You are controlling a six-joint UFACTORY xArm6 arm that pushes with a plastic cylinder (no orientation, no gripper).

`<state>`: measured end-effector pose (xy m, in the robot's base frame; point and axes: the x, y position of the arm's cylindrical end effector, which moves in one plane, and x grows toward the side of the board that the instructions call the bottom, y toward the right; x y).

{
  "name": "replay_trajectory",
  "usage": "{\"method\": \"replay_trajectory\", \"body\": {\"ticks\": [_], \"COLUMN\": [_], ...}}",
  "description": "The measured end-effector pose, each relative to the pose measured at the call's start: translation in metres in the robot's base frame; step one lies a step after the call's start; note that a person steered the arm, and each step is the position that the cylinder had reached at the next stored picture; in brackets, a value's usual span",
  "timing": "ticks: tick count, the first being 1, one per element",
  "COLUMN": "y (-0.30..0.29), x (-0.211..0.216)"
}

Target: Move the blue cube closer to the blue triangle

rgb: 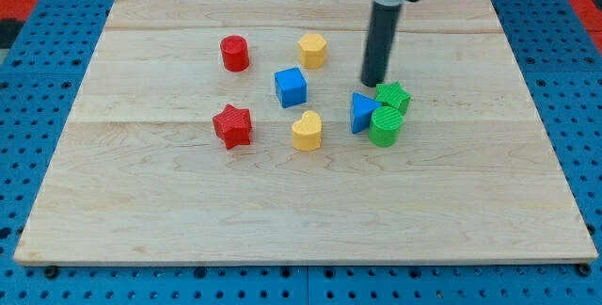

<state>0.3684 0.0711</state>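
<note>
The blue cube (291,87) sits near the middle of the wooden board (188,192). The blue triangle (361,112) lies to its right, touching the green cylinder (385,127) and next to the green star (393,97). My tip (373,84) is down on the board just above the blue triangle and left of the green star, well to the right of the blue cube.
A red cylinder (234,53) and a yellow hexagon (312,49) lie toward the view's top. A red star (232,124) and a yellow heart (306,131) lie below the blue cube.
</note>
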Motion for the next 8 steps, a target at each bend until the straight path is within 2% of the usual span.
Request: {"method": "replay_trajectory", "body": {"ticks": [1,2,3,5,8], "y": [-0.058,-0.125,-0.156,-0.095,-0.087], "x": [-0.03,-0.031,-0.021,0.013,0.063]}}
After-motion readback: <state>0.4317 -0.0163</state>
